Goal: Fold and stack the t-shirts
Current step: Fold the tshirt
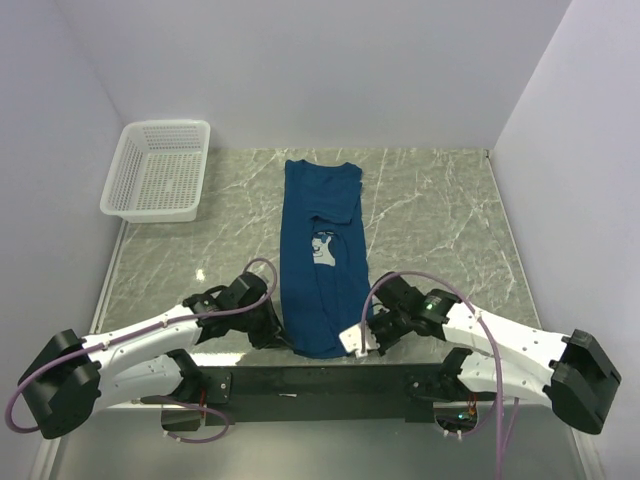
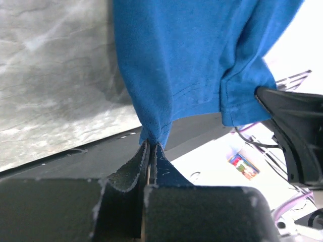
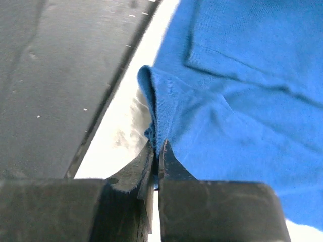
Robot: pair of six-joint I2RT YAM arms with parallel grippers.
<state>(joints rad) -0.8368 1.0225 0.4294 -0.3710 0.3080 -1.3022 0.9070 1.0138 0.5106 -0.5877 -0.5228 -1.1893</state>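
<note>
A dark blue t-shirt (image 1: 322,255), folded into a long narrow strip, lies lengthwise down the middle of the marble table, with a pale cartoon print (image 1: 322,246) showing at mid-length. My left gripper (image 1: 283,338) is shut on the near left corner of its hem; in the left wrist view (image 2: 151,144) the blue cloth (image 2: 181,60) is pinched between the pads. My right gripper (image 1: 358,338) is shut on the near right corner; in the right wrist view (image 3: 157,146) the hem fold (image 3: 166,101) sits between the fingers.
A white plastic lattice basket (image 1: 158,170) stands at the back left of the table. A black strip (image 1: 320,380) runs along the near edge between the arm bases. White walls close the table on three sides.
</note>
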